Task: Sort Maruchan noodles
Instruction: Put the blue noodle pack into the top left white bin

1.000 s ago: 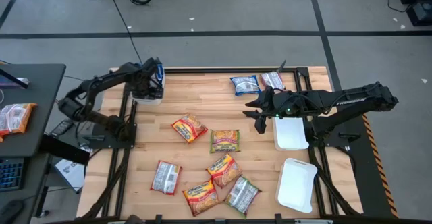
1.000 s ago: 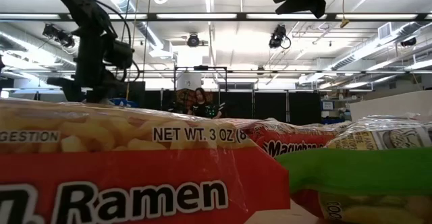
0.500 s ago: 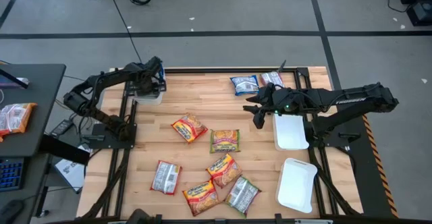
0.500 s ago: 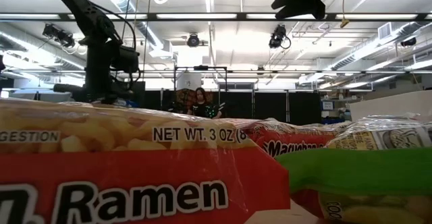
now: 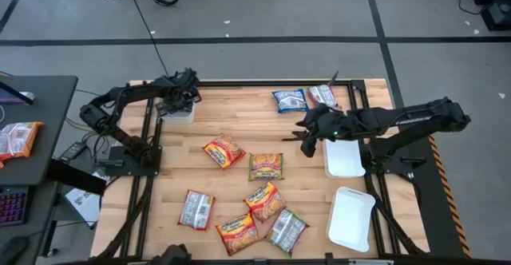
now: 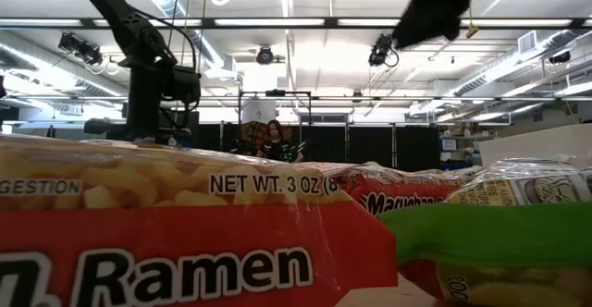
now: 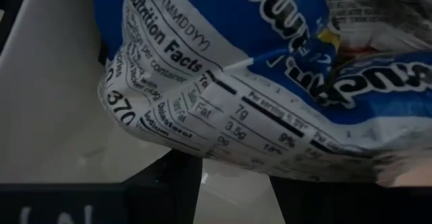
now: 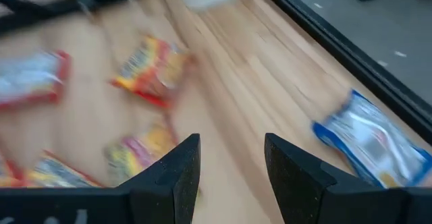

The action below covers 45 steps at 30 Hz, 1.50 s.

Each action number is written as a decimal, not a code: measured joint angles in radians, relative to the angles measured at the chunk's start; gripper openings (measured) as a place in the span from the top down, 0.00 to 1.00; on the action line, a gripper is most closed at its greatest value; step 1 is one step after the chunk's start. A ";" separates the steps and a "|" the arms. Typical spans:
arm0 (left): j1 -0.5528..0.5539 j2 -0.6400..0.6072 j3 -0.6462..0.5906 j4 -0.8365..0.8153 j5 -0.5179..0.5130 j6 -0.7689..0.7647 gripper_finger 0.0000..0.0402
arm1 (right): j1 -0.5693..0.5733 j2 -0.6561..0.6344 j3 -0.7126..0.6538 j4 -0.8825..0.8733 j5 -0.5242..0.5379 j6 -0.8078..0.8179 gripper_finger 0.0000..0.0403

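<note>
The Maruchan noodles are square packets. A blue-white packet fills my left wrist view, just above a white tray at the table's far left corner. My left gripper is there, part open at this packet. Other packets lie flat on the wood: blue-white, pinkish-silver, red-yellow, green and several more near the front edge. My right gripper is open and empty, above bare wood near a white tray. My left gripper has its two fingers apart at the blue-white packet's crumpled lower edge, and both fingers show below it. The packet covers the fingertips, so any contact is hidden. It sits over the white tray, next to other packets inside.
A second white tray lies at the near right. In the low view, red and green packets fill the foreground. Black frame rails border the table. A person stands far behind it. Bare wood lies between the packets and the left tray.
My left gripper has moved a little, staying over the far-left tray. My right gripper has tipped and swung above the table's middle, staying open. The packets on the wood have not moved.
</note>
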<state>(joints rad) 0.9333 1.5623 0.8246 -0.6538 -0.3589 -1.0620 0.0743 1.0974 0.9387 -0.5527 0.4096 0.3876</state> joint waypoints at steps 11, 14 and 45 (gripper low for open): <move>-0.089 -0.066 0.001 -0.047 -0.015 -0.016 0.51 | -0.201 0.114 -0.051 0.013 -0.051 -0.245 0.58; -0.105 -0.084 0.001 -0.119 -0.003 -0.018 0.45 | -0.262 0.188 -0.047 0.027 -0.063 -0.430 0.58; -0.416 -0.608 0.000 0.341 0.023 0.362 0.29 | -0.472 0.559 -0.024 0.317 -0.100 -0.484 0.98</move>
<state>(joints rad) 0.5172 0.9541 0.8246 -0.3130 -0.3360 -0.6997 -0.3974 1.6563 0.9145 -0.2358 0.3099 -0.0960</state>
